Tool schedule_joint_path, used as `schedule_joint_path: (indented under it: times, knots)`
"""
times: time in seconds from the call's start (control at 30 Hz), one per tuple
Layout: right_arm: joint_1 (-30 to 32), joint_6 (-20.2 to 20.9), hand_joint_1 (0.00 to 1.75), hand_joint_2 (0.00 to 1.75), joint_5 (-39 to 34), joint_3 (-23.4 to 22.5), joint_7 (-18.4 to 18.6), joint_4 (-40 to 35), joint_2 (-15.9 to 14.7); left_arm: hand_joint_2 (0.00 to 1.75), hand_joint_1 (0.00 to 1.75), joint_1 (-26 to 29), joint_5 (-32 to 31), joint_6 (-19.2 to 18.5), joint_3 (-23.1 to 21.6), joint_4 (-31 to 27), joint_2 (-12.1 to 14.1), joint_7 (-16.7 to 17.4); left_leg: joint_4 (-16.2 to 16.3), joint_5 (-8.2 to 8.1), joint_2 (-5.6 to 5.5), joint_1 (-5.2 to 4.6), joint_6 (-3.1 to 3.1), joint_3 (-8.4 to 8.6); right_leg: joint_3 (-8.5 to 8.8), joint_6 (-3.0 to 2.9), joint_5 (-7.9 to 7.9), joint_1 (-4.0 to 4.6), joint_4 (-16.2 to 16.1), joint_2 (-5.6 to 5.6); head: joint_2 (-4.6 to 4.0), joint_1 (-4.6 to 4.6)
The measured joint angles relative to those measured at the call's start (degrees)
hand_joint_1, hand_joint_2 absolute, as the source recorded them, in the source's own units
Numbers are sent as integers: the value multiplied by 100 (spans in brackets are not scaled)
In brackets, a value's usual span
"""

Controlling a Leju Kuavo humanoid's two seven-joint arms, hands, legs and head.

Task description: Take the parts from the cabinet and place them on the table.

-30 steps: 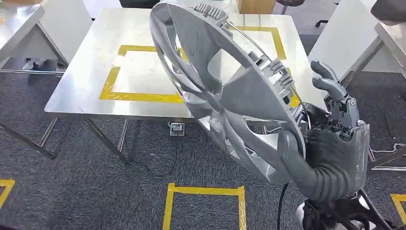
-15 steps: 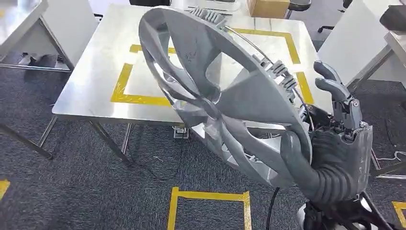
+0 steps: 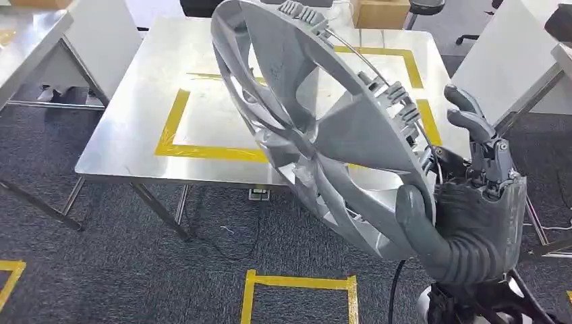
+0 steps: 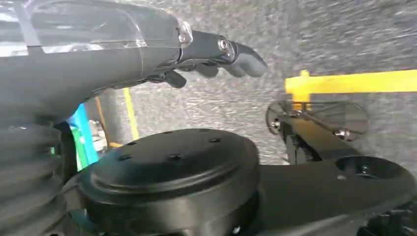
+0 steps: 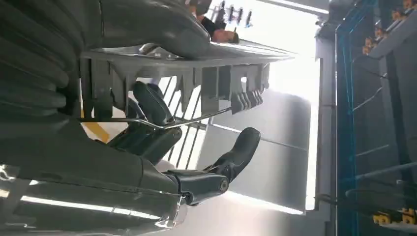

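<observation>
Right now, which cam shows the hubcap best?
Head view: the whole hubcap shows, tilted above the table, its lower rim gripped by the right robot hand. Right wrist view gives just its rim and clips. Left wrist view faces floor.

A steel table (image 3: 135,128) is seen on dark carpet (image 3: 101,270); a yellow tape rectangle (image 3: 202,150) is laid on it; a cardboard box (image 3: 380,12) sits toward 1 o'clock.
</observation>
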Motion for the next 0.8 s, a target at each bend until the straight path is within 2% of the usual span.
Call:
schedule_joint_path:
  times: [0.03,0.07,0.1,0.13,0.17,0.2,0.23,0.27,0.33,0.37,0.43,0.47,0.5,0.53,0.57,0.6,0.63,0.67,0.7,0.73,0.77,0.8]
  knots:
    - [8,39,175,175,-42,7,-15,17,0,175,0,0,-18,9,0,0,33,-2,-242,257,16,30,-45,74,24,49,-60,-38,50,0,0,-2]
    - [8,64,175,175,-75,18,-37,31,7,175,0,1,-26,15,0,0,63,-2,-629,556,38,65,-94,235,47,106,-134,-79,127,7,0,-5]
    - [3,79,175,175,-116,26,-55,44,13,175,0,11,-31,28,-2,0,92,-15,-1046,754,86,102,-152,401,60,186,-234,-116,240,11,0,-13]
    - [1,107,175,175,-151,33,-70,48,13,175,0,16,-28,35,-2,0,90,-22,-954,572,115,46,-187,416,15,259,-299,-97,297,33,0,-51]
    - [-30,127,175,175,-190,31,-74,63,15,175,0,7,-24,50,-2,0,109,-44,-1059,534,114,58,-46,450,-28,297,-354,-79,441,50,0,-81]
    - [-51,142,175,175,-197,37,-83,74,15,175,0,17,-6,61,-2,2,157,-52,-1021,513,115,50,66,430,-18,304,-352,-76,421,45,0,-29]
    - [-47,142,175,175,-212,37,-87,79,20,175,0,20,-2,66,-2,4,173,-59,-1012,501,107,36,119,432,-5,309,-348,-77,397,45,0,-18]
    - [-51,142,175,175,-230,37,-87,85,24,175,0,19,2,68,-2,4,179,-61,-1013,498,99,36,147,430,-5,314,-352,-88,399,43,0,-20]
    - [-66,147,175,175,-232,37,-87,90,24,175,0,13,4,68,-2,4,195,-63,-1030,480,92,59,210,469,-63,362,-497,-100,565,43,0,-7]
    - [-73,144,175,175,-232,35,-87,90,24,175,0,12,4,68,-2,4,199,-63,-1031,468,99,60,228,485,-233,377,-669,-103,908,42,0,6]
    - [-70,144,175,175,-232,37,-96,90,24,175,0,14,4,70,-2,7,212,-63,-1031,441,119,45,263,496,-750,390,-1042,-102,1846,42,0,13]
    - [-69,144,175,175,-232,37,-100,90,28,175,0,14,4,70,-2,7,216,-63,-1031,425,123,30,274,508,-959,379,-1089,-101,2168,42,0,13]
    - [-67,147,175,175,-232,37,-100,96,28,175,0,15,4,72,-2,7,223,-63,-1031,405,121,14,282,539,-1045,346,-988,-94,2232,43,0,13]
    - [-67,147,175,175,-232,37,-100,111,31,175,0,15,4,74,-2,7,225,-63,-1032,374,112,-7,286,591,-988,287,-724,-78,2012,45,0,13]
    - [-69,144,175,175,-232,37,-105,122,31,175,0,13,4,77,-2,7,227,-63,-1034,348,102,-28,292,645,-856,216,-418,-51,1630,49,0,13]
    - [-71,138,175,175,-247,33,-111,125,28,175,0,13,4,83,-2,7,232,-63,-1047,322,93,-47,294,705,-670,116,-89,-3,1124,61,0,15]
    - [-74,133,175,175,-263,33,-129,125,28,175,0,17,7,81,-2,7,221,-61,-1087,307,93,-13,300,702,-552,-16,61,63,773,98,0,13]
    - [-63,118,175,175,-302,31,-160,131,31,175,0,-3,22,74,0,2,181,-41,-1100,312,95,-42,270,716,-513,-111,18,76,754,104,0,-38]
    - [-79,112,175,175,-350,31,-194,135,31,175,0,0,22,51,-2,7,195,15,-1142,347,88,22,222,698,-502,-117,48,126,624,85,0,11]
    - [-71,105,175,175,-370,28,-225,135,31,175,0,1,20,2,-2,-2,164,85,-1174,364,88,33,193,693,-485,-142,33,148,559,74,0,28]
    - [-58,103,175,175,-392,28,-234,138,31,175,0,1,17,-11,-2,-2,148,158,-1226,386,92,38,158,706,-454,-166,15,158,481,73,0,46]
    - [-36,101,175,175,-411,22,-238,135,31,175,0,-3,11,-11,-2,-4,122,262,-1294,397,86,-2,120,753,-327,-149,35,139,245,65,0,52]
